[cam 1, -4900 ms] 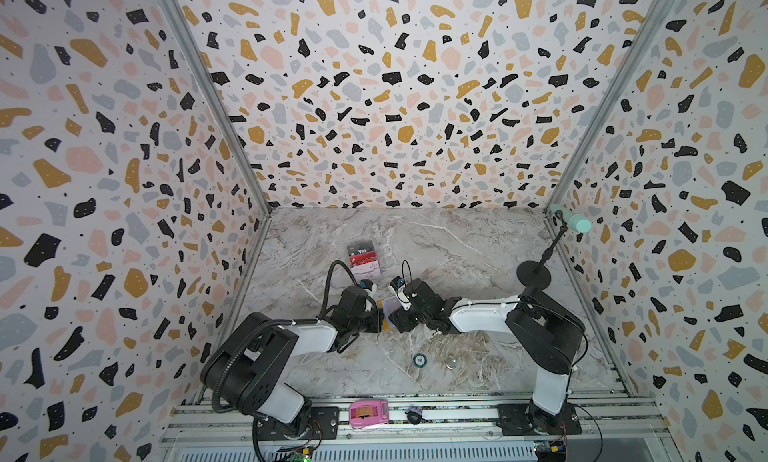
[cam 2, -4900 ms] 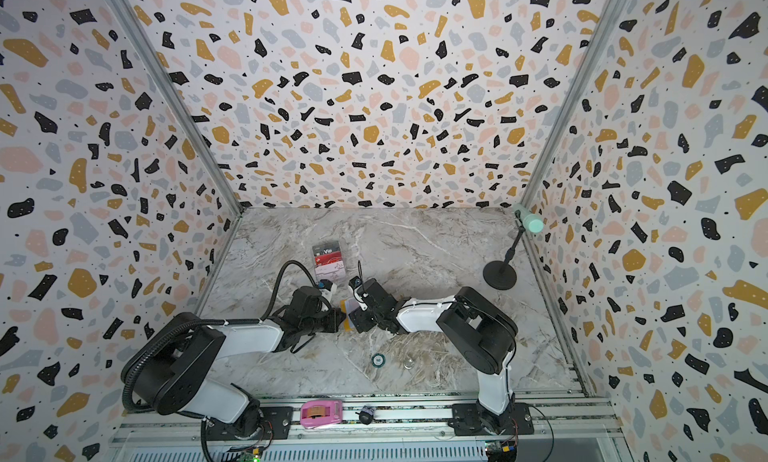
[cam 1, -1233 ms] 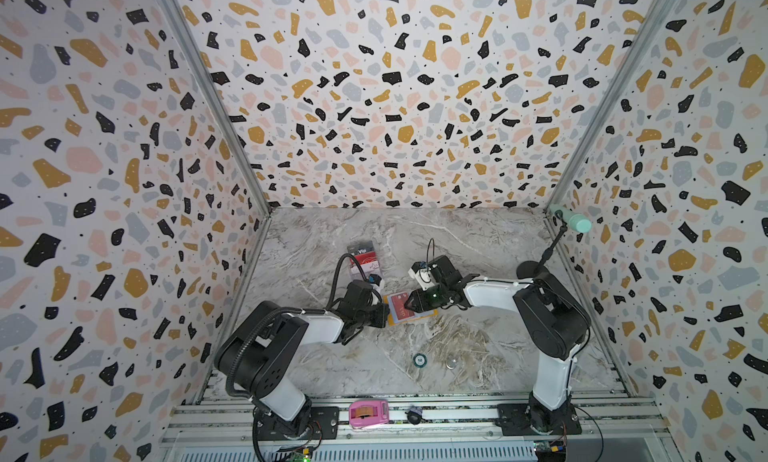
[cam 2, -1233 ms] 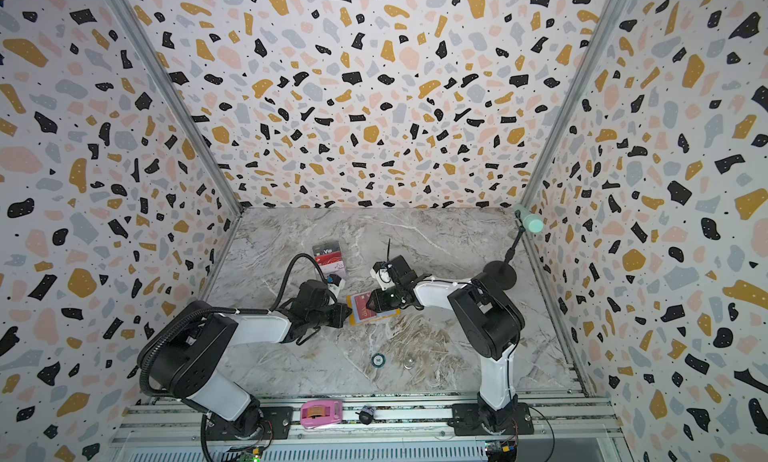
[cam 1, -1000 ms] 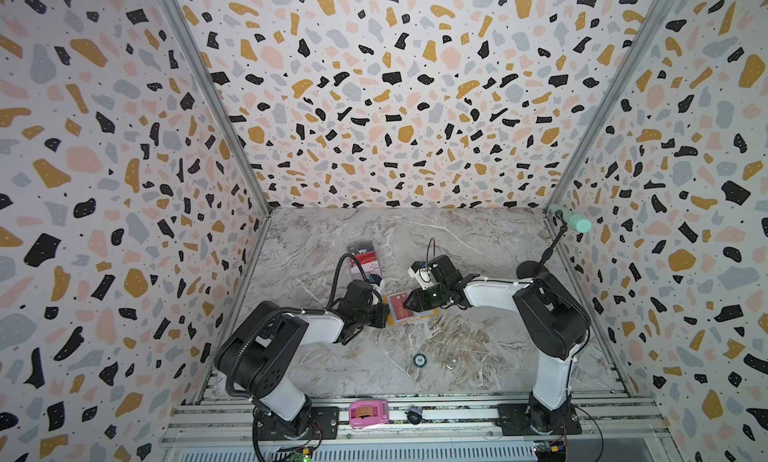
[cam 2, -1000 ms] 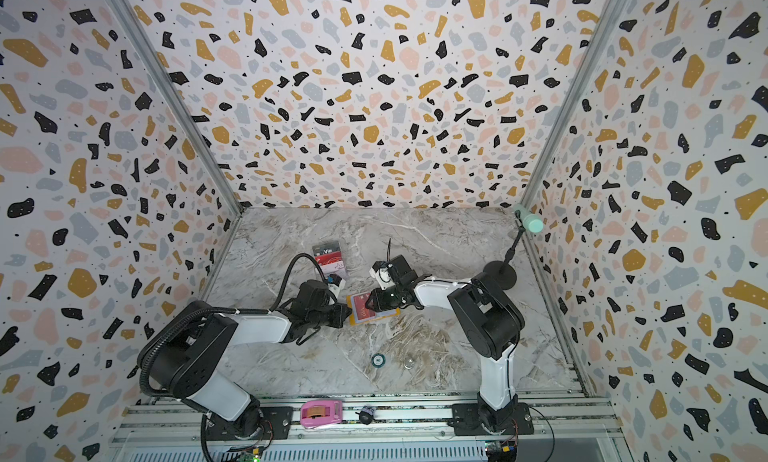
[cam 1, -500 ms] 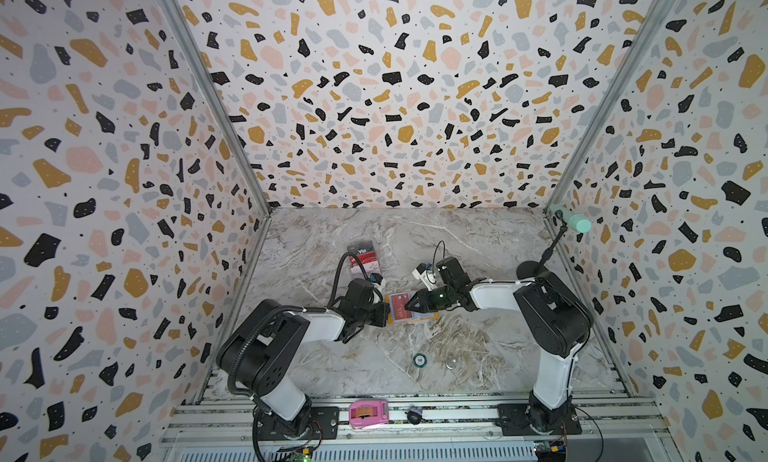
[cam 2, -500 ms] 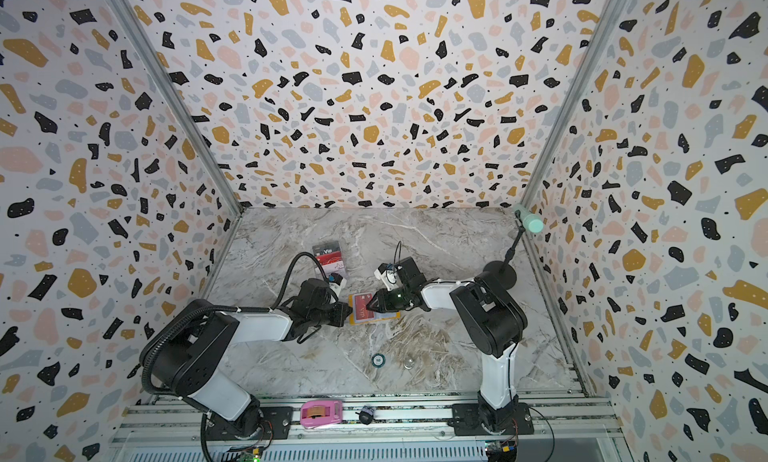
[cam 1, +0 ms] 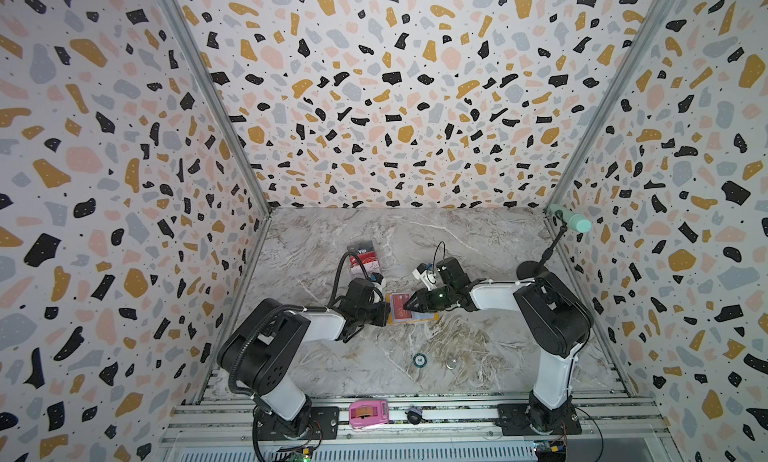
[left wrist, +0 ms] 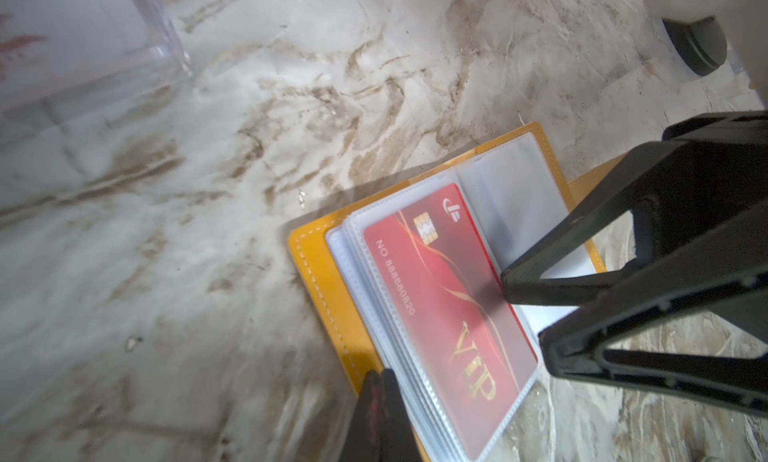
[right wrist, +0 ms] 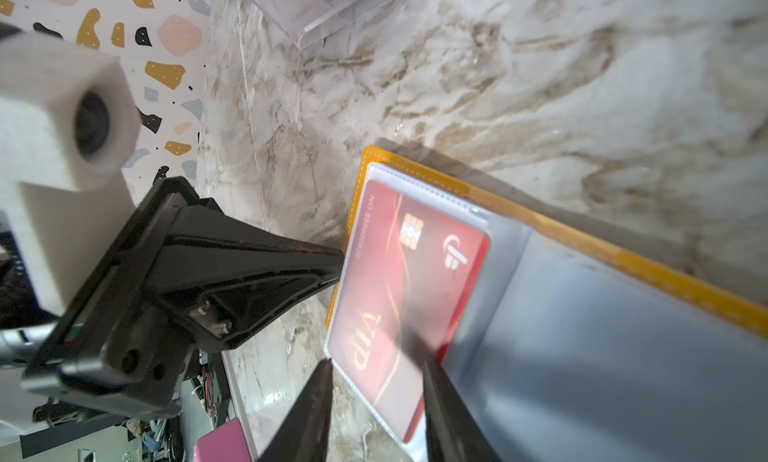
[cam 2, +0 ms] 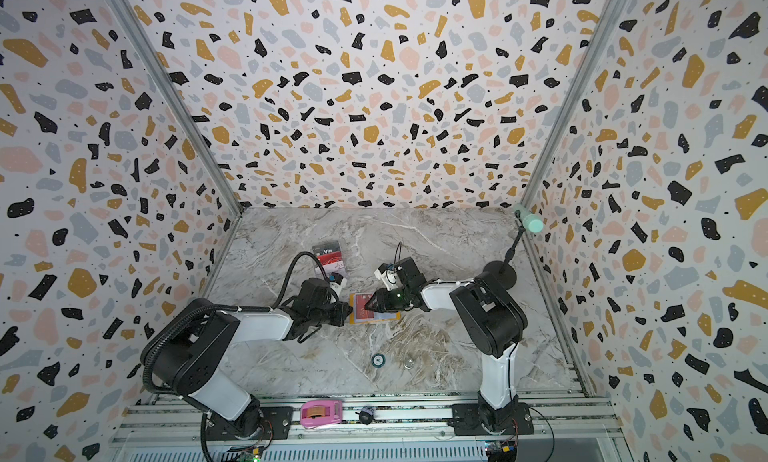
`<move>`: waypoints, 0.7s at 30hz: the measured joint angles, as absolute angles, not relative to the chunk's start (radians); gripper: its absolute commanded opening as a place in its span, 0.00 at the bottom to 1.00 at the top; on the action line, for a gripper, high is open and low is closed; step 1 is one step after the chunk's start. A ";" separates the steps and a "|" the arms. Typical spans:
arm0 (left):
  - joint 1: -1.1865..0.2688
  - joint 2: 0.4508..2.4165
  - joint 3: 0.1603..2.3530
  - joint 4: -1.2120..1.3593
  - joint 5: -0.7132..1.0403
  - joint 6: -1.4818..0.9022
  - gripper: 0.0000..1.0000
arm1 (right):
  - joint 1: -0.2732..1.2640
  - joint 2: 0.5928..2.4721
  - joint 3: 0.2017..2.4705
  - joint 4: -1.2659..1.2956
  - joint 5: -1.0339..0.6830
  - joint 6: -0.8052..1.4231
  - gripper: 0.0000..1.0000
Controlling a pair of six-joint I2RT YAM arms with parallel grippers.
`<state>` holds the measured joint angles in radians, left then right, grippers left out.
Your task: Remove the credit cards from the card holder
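While the card holder [left wrist: 316, 273] lay open on the table [cam 1: 374, 347], its cover edge was pinned by the left gripper [left wrist: 380, 393], pressed together, likely against sliding; the right gripper [right wrist: 376, 368] was spread astride the sleeved red card [left wrist: 449, 298], ready for pulling
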<state>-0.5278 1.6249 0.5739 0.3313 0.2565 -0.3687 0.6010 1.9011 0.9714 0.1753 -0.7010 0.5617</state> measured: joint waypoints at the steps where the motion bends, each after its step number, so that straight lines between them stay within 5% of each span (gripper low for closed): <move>1: -0.528 1.625 0.574 0.331 0.257 -0.368 0.00 | 0.601 1.901 0.971 0.176 -0.696 0.564 0.38; 21: -0.528 1.625 0.569 0.340 0.257 -0.362 0.00 | 0.598 1.900 0.946 0.200 -0.682 0.589 0.30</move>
